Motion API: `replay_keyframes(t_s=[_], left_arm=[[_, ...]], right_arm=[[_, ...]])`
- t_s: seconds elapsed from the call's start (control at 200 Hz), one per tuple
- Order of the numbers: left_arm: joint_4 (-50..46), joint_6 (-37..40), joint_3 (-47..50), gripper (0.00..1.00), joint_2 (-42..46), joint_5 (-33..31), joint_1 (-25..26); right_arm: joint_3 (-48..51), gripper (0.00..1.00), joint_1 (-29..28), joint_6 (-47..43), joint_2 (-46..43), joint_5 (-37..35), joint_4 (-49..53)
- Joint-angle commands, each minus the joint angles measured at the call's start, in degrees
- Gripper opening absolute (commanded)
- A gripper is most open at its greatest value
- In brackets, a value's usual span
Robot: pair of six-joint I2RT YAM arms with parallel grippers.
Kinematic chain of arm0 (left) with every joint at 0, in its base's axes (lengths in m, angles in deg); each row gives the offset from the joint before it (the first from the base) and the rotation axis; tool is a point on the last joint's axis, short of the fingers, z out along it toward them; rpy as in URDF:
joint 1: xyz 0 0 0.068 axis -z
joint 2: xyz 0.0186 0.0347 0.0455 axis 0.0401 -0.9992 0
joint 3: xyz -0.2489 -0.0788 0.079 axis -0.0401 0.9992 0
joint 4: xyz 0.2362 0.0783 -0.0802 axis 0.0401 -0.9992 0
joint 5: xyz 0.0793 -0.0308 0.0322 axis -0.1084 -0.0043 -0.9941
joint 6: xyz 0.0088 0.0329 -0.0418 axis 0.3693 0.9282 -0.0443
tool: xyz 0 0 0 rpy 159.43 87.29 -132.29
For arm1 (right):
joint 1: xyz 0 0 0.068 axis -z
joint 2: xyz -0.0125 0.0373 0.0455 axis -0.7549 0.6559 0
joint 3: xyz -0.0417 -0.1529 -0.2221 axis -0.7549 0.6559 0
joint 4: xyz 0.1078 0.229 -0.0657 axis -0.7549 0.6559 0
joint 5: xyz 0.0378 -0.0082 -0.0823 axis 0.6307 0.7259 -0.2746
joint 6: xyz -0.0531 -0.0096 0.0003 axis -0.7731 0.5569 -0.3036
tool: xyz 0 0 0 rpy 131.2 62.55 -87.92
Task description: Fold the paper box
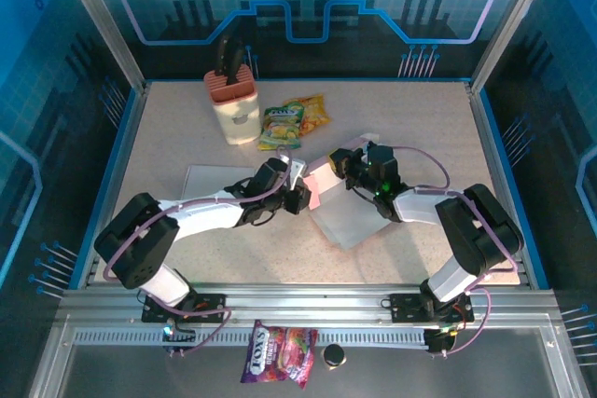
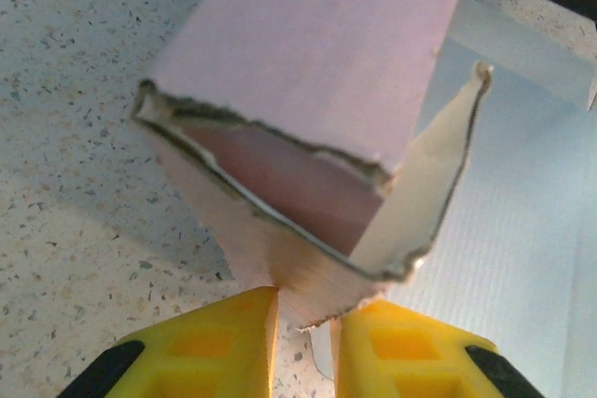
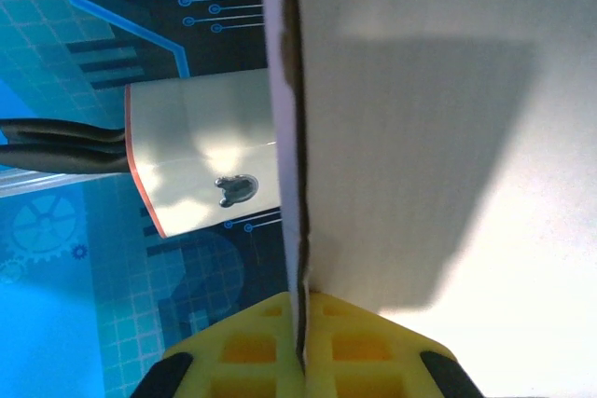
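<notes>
Speckled table [image 1: 187,137] — paper box [image 2: 317,53] pinched

utensil holder [image 1: 233,104], snack packets [image 1: 294,121], candy bag [image 1: 280,353]

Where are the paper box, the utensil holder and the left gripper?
paper box [image 2: 317,44], left wrist view, pink top panel.
utensil holder [image 1: 235,116], top view, cream body.
left gripper [image 2: 306,305], left wrist view, between fingertips.

Left gripper [image 2: 306,312], right gripper [image 3: 303,309]: both seemingly closed.
</notes>
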Motion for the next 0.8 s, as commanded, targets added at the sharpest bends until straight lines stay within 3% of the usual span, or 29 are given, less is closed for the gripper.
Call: replay_keyframes(t_s=[0.0,0.4,0.795], left_arm=[[1.8,-3.7,-1.8,0.23,-1.6,-4.4,0.2],[0.8,-8.7,-3.5,0.29,-4.9,-11.6,2.1],[-1.3,-11.5,-6.4,0.23,-8.6,-18.6,4.2]], right_arm=[[1.2,0.00,-1.7,1.3,-1.9,-1.5,0.9],[4.0,0.00,-5.3,5.1,-2.6,-6.5,-2.0],[4.7,0.00,-5.4,6.0,-3.1,-6.6,-1.8]])
